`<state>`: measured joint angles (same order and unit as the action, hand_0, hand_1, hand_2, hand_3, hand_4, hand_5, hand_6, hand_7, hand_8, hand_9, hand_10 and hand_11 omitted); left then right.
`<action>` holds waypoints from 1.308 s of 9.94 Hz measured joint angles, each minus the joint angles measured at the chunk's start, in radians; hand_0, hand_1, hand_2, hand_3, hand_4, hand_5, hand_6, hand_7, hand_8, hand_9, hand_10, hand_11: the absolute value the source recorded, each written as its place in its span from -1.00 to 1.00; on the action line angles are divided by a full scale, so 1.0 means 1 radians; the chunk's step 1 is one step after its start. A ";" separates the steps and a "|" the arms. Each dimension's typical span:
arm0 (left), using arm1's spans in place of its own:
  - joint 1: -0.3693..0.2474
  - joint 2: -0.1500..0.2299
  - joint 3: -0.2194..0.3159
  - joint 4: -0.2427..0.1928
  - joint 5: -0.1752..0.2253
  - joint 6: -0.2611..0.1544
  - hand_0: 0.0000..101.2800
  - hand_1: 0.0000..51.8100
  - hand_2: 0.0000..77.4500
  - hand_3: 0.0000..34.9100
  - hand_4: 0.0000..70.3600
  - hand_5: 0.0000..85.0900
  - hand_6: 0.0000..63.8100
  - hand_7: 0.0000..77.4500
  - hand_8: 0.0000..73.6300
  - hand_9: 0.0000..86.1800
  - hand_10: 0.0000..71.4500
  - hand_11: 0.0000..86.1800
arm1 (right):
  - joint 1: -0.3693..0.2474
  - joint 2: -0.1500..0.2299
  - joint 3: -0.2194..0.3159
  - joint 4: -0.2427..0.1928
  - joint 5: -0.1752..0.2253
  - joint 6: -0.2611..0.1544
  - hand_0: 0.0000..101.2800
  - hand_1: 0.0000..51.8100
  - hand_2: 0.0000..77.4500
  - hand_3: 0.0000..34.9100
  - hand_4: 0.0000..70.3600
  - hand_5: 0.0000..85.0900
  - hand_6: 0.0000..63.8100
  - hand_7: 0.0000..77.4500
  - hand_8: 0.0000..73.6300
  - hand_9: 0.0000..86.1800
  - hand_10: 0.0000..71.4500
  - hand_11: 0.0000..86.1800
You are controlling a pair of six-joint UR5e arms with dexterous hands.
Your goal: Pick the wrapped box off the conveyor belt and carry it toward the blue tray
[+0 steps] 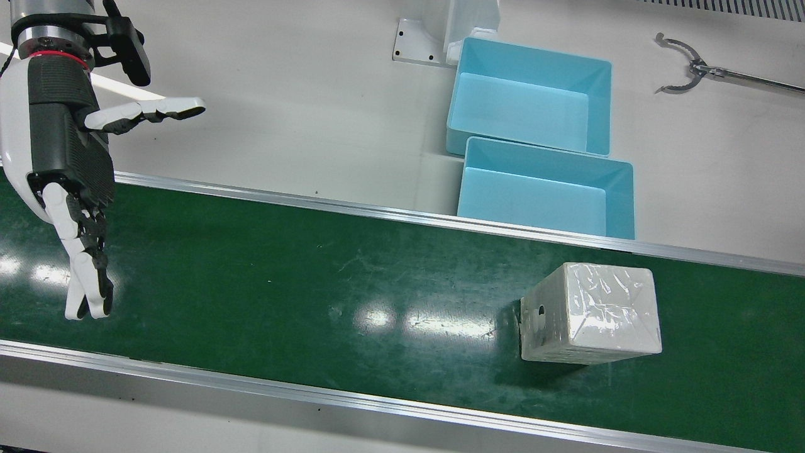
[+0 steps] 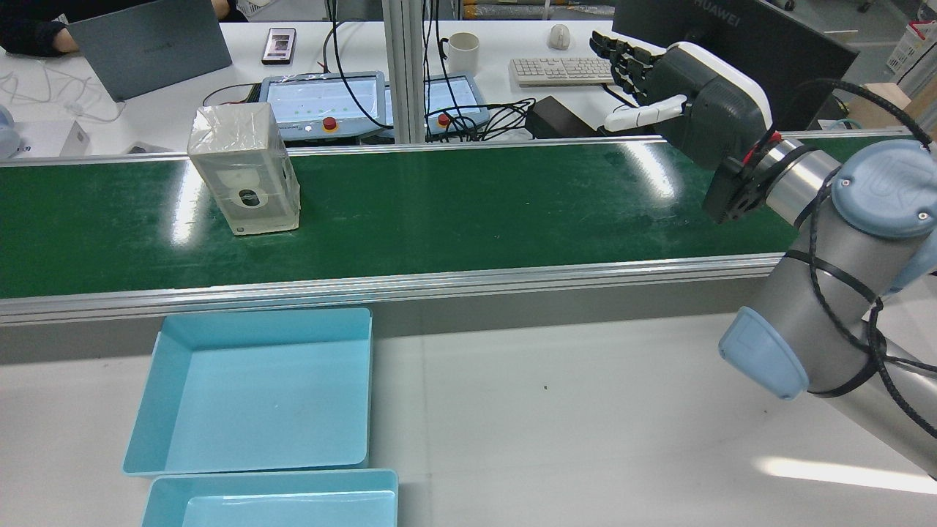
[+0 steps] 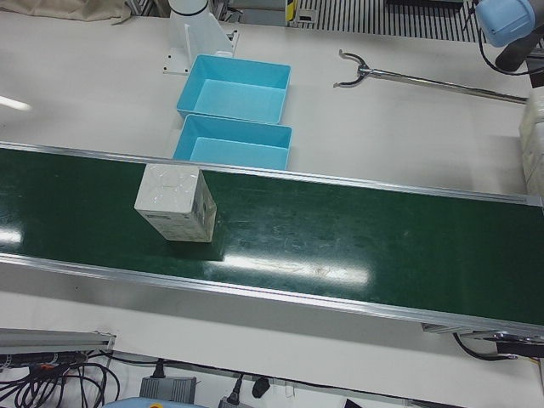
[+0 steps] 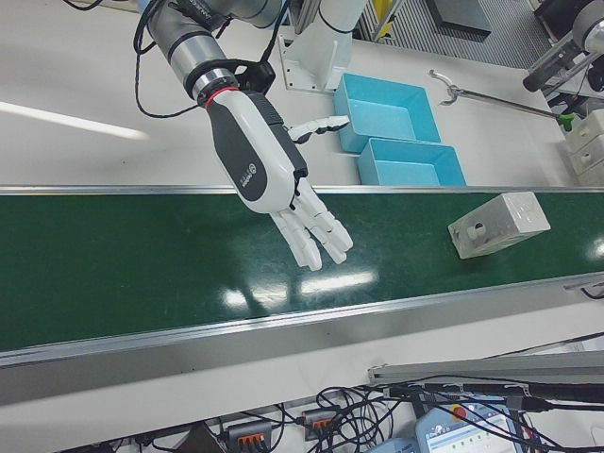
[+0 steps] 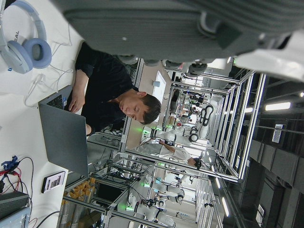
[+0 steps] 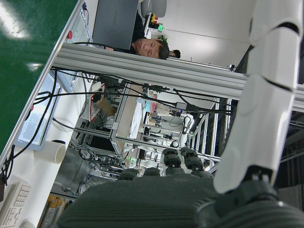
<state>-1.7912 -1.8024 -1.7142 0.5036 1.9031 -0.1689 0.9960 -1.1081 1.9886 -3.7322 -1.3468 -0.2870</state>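
Conveyor belt (image 1: pixel 251 277): one. Wrapped box (image 1: pixel 591 313) upright on belt, across belt edge from nearer blue tray (image 1: pixel 547 195); two trays. Right robot hand (image 1: pixel 69 157) empty, fingers spread, hovering over belt, well apart from box. Left robot hand: empty; whether open or closed, cannot tell. Best approach: grip box by opposite sides, lift straight.

The belt (image 1: pixel 314 283) is dark green with silver edges. The box (image 1: pixel 591 313) is off-white under clear film. Two trays (image 1: pixel 546 196) are light blue; the surface (image 1: pixel 283 113) is pale grey-white. The hand (image 1: pixel 69 157) is black and white.
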 joint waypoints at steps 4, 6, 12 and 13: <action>0.000 0.000 0.000 0.000 0.000 0.000 -1.00 -1.00 -0.99 -1.00 -1.00 -0.97 -1.00 -0.99 -1.00 -1.00 -0.98 -1.00 | 0.001 0.004 0.002 0.000 0.001 0.004 -0.11 -0.56 -0.75 -1.00 -0.86 -0.92 -1.00 -1.00 -0.99 -0.96 -1.00 -0.96; 0.000 0.000 0.000 0.000 0.000 0.000 -1.00 -1.00 -0.99 -1.00 -1.00 -0.97 -1.00 -1.00 -1.00 -1.00 -1.00 -1.00 | 0.000 0.006 0.000 -0.001 0.001 0.004 -0.11 -0.60 -0.75 -1.00 -0.89 -0.94 -1.00 -1.00 -0.97 -0.96 -1.00 -0.96; 0.000 0.000 0.000 0.000 0.000 0.000 -1.00 -1.00 -0.97 -1.00 -1.00 -0.97 -1.00 -1.00 -1.00 -1.00 -0.98 -1.00 | -0.004 0.019 -0.015 -0.004 0.004 -0.010 -0.12 -0.56 -0.73 -1.00 -0.89 -0.94 -1.00 -1.00 -0.97 -0.96 -1.00 -0.96; 0.000 0.000 0.000 0.000 0.000 0.000 -1.00 -1.00 -0.97 -1.00 -1.00 -0.97 -1.00 -0.99 -1.00 -1.00 -0.98 -1.00 | -0.004 0.019 -0.017 -0.004 0.005 -0.010 -0.12 -0.56 -0.73 -1.00 -0.89 -0.94 -1.00 -1.00 -0.97 -0.96 -1.00 -0.96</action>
<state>-1.7912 -1.8024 -1.7142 0.5036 1.9031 -0.1689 0.9918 -1.0890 1.9718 -3.7364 -1.3419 -0.2972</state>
